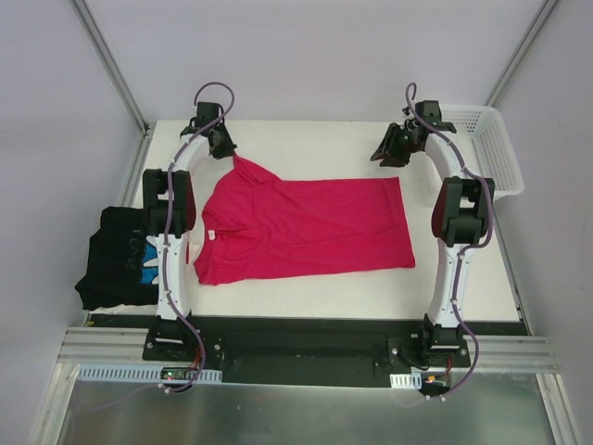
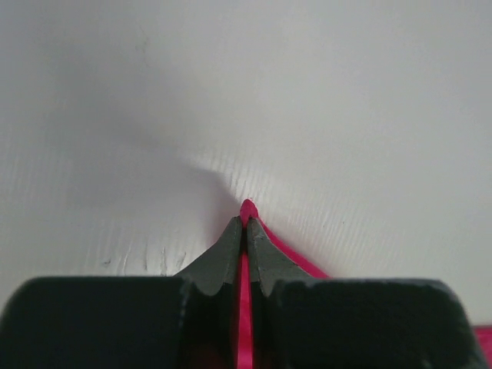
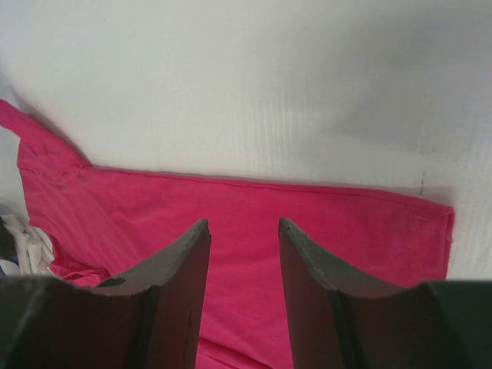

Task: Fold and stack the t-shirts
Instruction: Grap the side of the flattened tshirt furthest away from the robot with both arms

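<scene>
A crimson-pink t-shirt [image 1: 306,227] lies spread across the middle of the white table, collar to the left. My left gripper [image 1: 222,146] at the far left is shut on the tip of its upper sleeve [image 2: 247,209], which is pulled out toward the back. The pink cloth runs down between the closed fingers [image 2: 231,250]. My right gripper [image 1: 387,148] hovers open above the far right corner of the shirt [image 3: 254,231], with nothing between its fingers [image 3: 181,261]. A black t-shirt with blue print [image 1: 120,258] lies bunched at the table's left edge.
A white lattice basket [image 1: 491,144] stands at the back right corner, beside the right arm. A bit of white cloth [image 3: 19,246] shows at the left edge of the right wrist view. Grey walls enclose the table [image 1: 315,297] on three sides.
</scene>
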Controlling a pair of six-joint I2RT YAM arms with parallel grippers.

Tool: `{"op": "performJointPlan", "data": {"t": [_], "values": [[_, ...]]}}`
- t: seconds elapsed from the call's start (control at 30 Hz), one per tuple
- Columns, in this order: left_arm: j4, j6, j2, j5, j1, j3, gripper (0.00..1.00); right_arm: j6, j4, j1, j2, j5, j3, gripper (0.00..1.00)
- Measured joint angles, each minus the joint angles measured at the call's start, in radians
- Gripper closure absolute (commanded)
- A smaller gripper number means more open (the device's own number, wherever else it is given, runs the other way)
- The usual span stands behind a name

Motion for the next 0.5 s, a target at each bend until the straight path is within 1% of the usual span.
{"op": "performJointPlan", "data": {"t": [0.17,0.5], "values": [[0.027,-0.013,-0.016,-0.002,0.015,0.000,1.00,-0.022,-0.043,-0.018,0.052,0.021,0.092,0.56],[0.061,-0.018,-0.057,-0.002,0.017,0.000,1.00,-0.031,-0.059,-0.027,0.060,0.047,0.080,0.55]]}}
